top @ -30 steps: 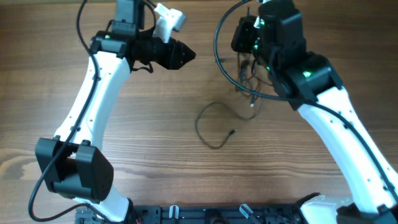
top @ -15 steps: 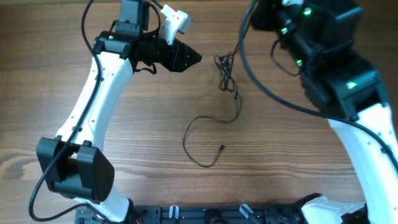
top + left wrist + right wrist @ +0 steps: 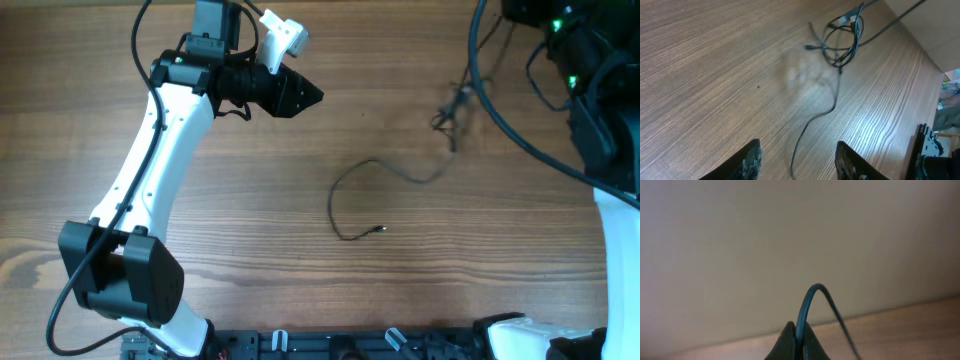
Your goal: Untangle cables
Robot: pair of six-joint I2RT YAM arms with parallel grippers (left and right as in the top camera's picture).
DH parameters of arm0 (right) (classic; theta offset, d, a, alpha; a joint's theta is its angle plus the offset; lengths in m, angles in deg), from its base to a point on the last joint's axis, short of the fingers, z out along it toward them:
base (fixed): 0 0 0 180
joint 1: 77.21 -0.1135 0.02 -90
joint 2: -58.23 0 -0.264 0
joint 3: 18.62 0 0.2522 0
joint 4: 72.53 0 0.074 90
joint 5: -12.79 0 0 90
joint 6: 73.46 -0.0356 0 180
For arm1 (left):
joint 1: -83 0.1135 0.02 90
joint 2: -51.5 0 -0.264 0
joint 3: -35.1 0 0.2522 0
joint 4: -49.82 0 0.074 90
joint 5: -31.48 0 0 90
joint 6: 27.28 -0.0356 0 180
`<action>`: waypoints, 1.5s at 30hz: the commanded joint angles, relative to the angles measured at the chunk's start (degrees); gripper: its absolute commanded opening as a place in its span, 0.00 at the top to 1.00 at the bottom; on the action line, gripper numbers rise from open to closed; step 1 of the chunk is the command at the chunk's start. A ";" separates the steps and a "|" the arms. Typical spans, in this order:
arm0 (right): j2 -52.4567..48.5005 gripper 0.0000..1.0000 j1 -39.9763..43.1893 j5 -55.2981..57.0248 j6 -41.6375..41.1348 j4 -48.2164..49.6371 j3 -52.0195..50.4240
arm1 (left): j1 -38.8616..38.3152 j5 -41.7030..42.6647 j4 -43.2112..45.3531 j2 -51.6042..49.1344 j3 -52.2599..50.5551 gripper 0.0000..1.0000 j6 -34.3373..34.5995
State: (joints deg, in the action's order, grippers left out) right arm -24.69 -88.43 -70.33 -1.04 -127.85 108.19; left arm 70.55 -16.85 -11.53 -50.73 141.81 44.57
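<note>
Reaching up from the near-left corner of the desk (image 3: 250,220), the left arm (image 3: 150,170) bends rightward near the far edge; its left hand (image 3: 305,97) points right over bare wood, fingers (image 3: 752,160) partly spread, gripping nothing. In the left wrist view the two dark fingers stand apart at the bottom edge, with a thin strand showing on the wood beyond the gap; the overhead view puts that hand well apart from any cord.

Right of centre lie the cables (image 3: 450,105); they bunch into a small blurred knot of loops, and I cannot tell whether the knot touches the wood. From the knot one strand curves left and toward the near edge in an open arc across the middle of the desk, ending in a small plug (image 3: 380,228); in the left wrist view another strand runs taut from the knot toward the upper right.

At the right edge stands the right arm (image 3: 600,110), dark casing with green lights; the right hand (image 3: 796,330) has its fingers pressed together, pinching a thin cord that arches up out of the tips and drops away to the right.
</note>
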 commanded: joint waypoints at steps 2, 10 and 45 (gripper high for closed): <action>-1.36 0.95 -1.31 -21.09 2.38 0.83 1.05 | -0.13 -0.63 -0.02 -0.70 -0.17 0.51 -1.16; -2.27 0.96 -7.28 -25.51 1.01 4.68 1.68 | 0.02 -2.58 -0.02 -0.70 -0.17 0.52 -1.18; -25.99 0.59 -10.14 -10.23 -7.72 -21.03 4.59 | 2.51 -2.54 -0.92 -0.70 -0.17 0.53 -1.42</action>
State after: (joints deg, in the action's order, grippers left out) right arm -49.58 -98.49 -82.09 -5.57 -147.65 112.65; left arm 72.73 -19.28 -12.41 -50.95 141.81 44.52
